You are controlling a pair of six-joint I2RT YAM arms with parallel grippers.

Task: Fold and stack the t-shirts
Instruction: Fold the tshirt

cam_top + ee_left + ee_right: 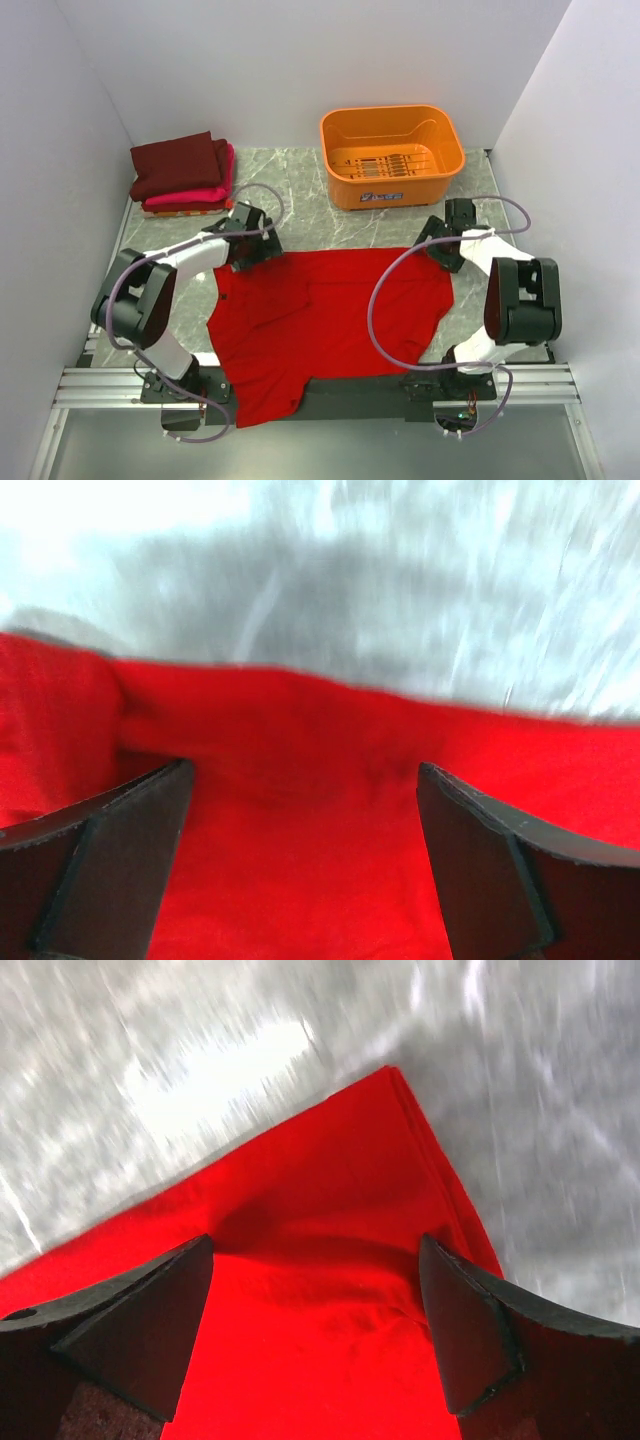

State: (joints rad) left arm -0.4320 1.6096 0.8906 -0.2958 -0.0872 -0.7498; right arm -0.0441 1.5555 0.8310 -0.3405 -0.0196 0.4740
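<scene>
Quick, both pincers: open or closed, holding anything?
Left pincer: open over the red t-shirt, far edge, nothing gripped.
Right pincer: open over its corner, nothing gripped.

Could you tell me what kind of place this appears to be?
Likely a robot lab cell: plain white walls box in a marble-patterned table, and the left arm and right arm sit on an aluminium rail.

The marble table is carrying: red t-shirt spread at 6 o'clock; orange basket at 1 o'clock; folded shirt stack at 10 o'clock.

Jaws stand wide apart over a corner of the red t-shirt.
</scene>
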